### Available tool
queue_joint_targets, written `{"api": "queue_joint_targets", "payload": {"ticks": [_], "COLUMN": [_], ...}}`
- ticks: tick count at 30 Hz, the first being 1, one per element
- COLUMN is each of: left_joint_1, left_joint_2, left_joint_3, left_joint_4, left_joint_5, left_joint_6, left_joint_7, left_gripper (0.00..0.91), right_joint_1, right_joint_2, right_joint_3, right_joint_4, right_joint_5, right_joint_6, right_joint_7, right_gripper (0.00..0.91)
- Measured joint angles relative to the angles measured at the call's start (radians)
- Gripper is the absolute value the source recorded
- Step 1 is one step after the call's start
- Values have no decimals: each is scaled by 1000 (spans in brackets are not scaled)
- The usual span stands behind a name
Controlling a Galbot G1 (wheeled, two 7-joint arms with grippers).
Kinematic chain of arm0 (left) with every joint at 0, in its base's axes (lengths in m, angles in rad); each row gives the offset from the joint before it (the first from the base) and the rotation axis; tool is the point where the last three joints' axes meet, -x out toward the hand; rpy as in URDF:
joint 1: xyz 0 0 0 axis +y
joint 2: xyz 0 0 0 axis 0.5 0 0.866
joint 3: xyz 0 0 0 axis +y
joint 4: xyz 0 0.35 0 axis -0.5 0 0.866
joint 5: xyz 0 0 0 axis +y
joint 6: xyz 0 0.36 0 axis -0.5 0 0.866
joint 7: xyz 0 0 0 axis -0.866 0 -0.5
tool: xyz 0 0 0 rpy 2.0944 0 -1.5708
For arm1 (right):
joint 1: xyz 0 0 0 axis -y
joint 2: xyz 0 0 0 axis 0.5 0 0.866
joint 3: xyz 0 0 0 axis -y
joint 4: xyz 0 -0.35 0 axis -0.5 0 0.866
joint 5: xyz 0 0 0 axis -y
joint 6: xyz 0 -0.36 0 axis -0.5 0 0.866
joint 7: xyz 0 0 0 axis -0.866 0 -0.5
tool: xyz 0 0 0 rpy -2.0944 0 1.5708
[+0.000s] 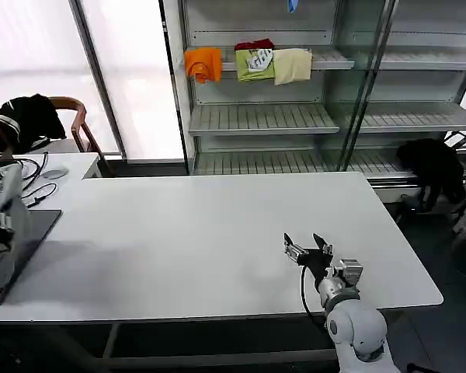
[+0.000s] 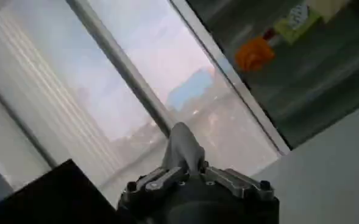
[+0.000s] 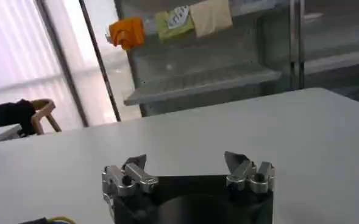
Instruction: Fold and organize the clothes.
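No writing can be read anywhere. The right tool (image 1: 308,242) hovers low over the white surface (image 1: 179,233) near its front right, its arm reaching forward from below, fingers (image 3: 133,165) apart and holding nothing. The left tool (image 2: 182,152) is tilted up toward the window; its fingers are closed.

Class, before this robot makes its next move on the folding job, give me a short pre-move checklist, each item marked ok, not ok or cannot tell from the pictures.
1. Grey shirt to be folded lying on the white table: not ok, no shirt lies on it.
2. Right gripper open and ready: ok, jaws spread, nothing between them, low over the table's near right part.
3. Left gripper ready: not ok, its fingers are closed; the arm sits at the table's left edge.
4. Folded orange garment, green garment and cream garment out of the way: ok, they sit on the shelf behind.
5. Cables away from the working area: ok, far left.
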Motion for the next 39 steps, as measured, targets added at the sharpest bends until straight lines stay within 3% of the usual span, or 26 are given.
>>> {"api": "queue_joint_targets", "payload": {"ticks": [12, 22, 24, 25, 33, 39], "left_joint_1": [34, -34, -59, -74, -194, -230], "left_joint_2": [-243, -323, -339, -346, -420, -435], "left_joint_3": [364, 581, 622, 641, 755, 786], "left_joint_4": [98, 113, 122, 128, 211, 219], "left_joint_5": [226, 124, 100, 92, 44, -1], "left_joint_6": [-213, -190, -171, -162, -103, -73], "left_joint_7": [-73, -162, -179, -187, -263, -302], "left_gripper": [30, 30, 474, 907, 907, 907], "right_joint_1": [-28, -21, -23, -24, -26, -14], "right_joint_2": [-24, -13, -10, -8, 11, 31], "right_joint_3": [33, 22, 16, 13, -22, -64], "right_joint_4": [-7, 12, 17, 18, 16, -1], "right_joint_5": [12, -2, -9, -12, -29, -11], "right_joint_6": [17, 7, 6, 6, 11, 1], "right_joint_7": [-6, -10, -15, -16, -34, -51], "right_gripper": [907, 907, 907, 907, 907, 907]}}
